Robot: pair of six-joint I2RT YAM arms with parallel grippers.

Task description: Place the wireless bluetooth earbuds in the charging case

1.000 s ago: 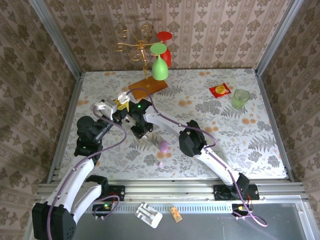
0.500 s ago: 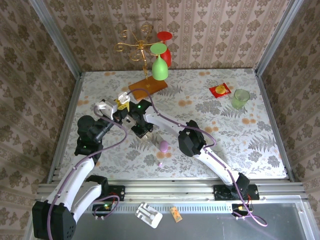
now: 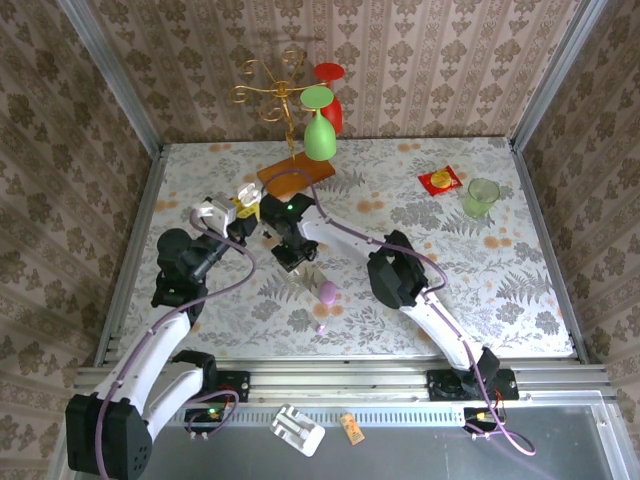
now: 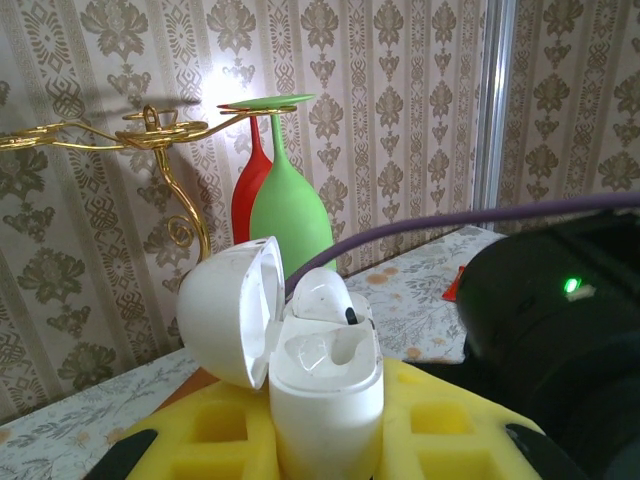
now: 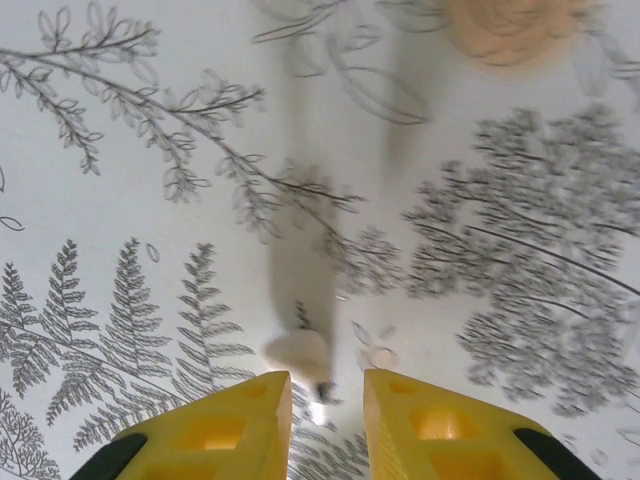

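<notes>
One earbud to seat
Left gripper (image 4: 328, 440) clamps the open charging case (image 4: 325, 395); right gripper (image 5: 327, 400) still has to pinch the earbud (image 5: 298, 352), then align stem (image 5: 322, 388) over socket (image 4: 305, 350).

Left gripper (image 4: 325, 430) clamped on the charging case (image 4: 326, 375), wrist level; right gripper (image 5: 327, 395) points straight down, fingers close together, arm outstretched.

Charging case (image 4: 325, 400) white; left tool fingers (image 4: 220, 425) yellow; green glass (image 4: 290, 215); red glass (image 4: 250, 190); rack (image 4: 160, 135) gold; tablecloth (image 5: 450, 250) grey fern print.
</notes>
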